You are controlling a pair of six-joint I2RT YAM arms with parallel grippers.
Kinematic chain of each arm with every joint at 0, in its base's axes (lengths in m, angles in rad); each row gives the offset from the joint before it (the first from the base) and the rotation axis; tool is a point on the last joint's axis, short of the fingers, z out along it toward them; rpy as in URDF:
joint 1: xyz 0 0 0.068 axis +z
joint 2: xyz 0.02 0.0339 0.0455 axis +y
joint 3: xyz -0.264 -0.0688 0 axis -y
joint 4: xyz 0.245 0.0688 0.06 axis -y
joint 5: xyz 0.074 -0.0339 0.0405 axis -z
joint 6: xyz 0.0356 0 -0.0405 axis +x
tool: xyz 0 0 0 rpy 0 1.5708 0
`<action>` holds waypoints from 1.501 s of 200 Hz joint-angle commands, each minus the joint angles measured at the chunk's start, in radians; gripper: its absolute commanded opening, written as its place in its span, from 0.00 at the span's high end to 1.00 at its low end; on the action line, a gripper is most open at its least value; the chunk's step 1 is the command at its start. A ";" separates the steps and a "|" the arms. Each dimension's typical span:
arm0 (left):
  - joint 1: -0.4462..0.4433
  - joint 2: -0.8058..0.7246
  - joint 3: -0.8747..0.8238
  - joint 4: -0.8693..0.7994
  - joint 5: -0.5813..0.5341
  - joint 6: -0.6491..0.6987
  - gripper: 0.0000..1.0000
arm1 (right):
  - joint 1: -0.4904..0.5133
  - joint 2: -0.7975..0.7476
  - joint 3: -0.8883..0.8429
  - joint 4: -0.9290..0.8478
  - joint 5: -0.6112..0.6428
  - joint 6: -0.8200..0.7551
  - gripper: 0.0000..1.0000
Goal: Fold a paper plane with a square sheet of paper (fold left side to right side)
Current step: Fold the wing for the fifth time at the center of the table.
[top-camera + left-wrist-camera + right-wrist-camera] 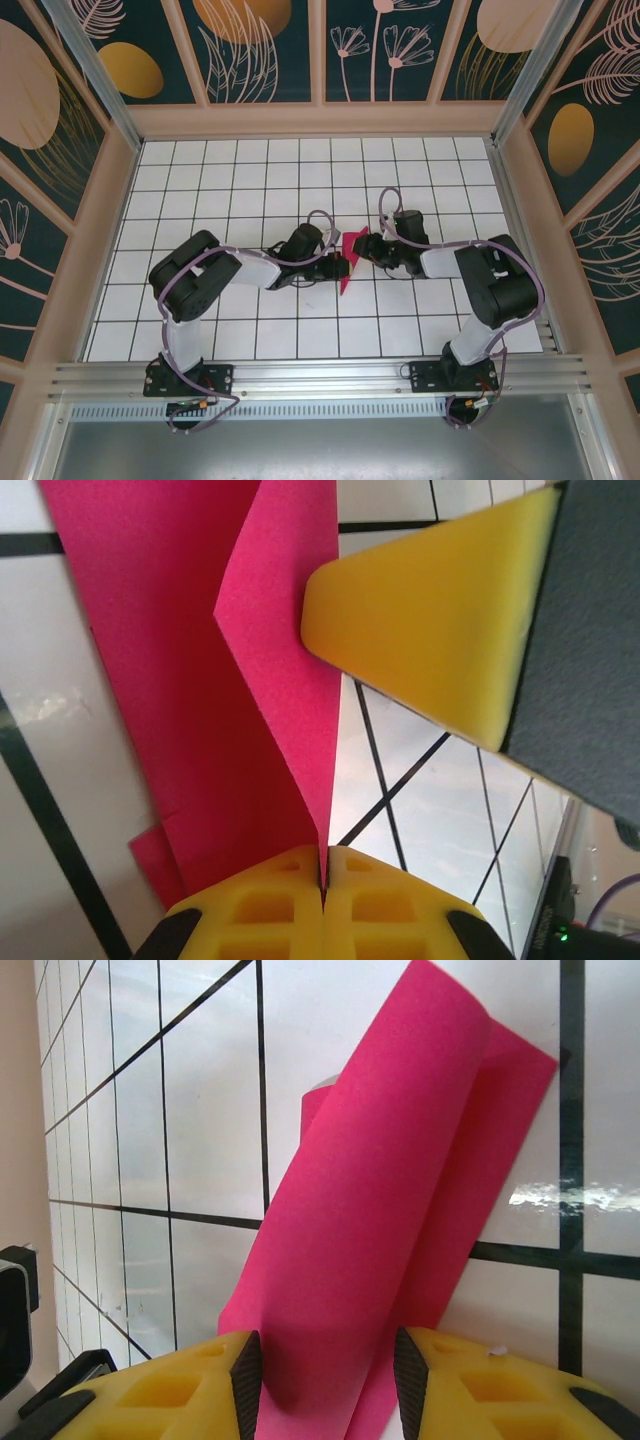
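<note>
Paper (180, 700) edge in left hand (322, 880)

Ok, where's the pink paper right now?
Mid-table in the top view, the pink paper sits between both pincers: the left pincer pinches its edge, the right pincer straddles a curled flap.

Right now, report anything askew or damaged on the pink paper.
The square sheet of paper is not flat: its upper layer bows in an uncreased curl between the right gripper fingers. No tear shows.
</note>
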State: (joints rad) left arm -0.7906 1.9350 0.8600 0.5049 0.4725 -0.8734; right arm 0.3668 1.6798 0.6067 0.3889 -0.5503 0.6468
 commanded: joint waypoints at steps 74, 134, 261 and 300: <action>0.010 0.065 -0.012 0.087 0.038 -0.077 1.00 | 0.005 0.066 0.065 -0.082 0.013 0.005 0.56; 0.010 0.050 -0.018 0.092 0.037 -0.069 0.96 | 0.010 0.121 0.119 -0.183 0.050 0.002 0.56; 0.061 -0.114 -0.048 -0.032 -0.038 -0.015 0.66 | 0.018 0.141 0.143 -0.222 0.064 -0.006 0.56; 0.117 -0.111 -0.050 0.005 0.014 -0.059 0.65 | 0.017 0.141 0.141 -0.220 0.064 -0.006 0.56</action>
State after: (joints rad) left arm -0.7002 1.8313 0.8143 0.4965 0.4549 -0.9089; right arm 0.3664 1.7458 0.7513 0.1818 -0.5644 0.6617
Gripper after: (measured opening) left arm 0.361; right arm 0.439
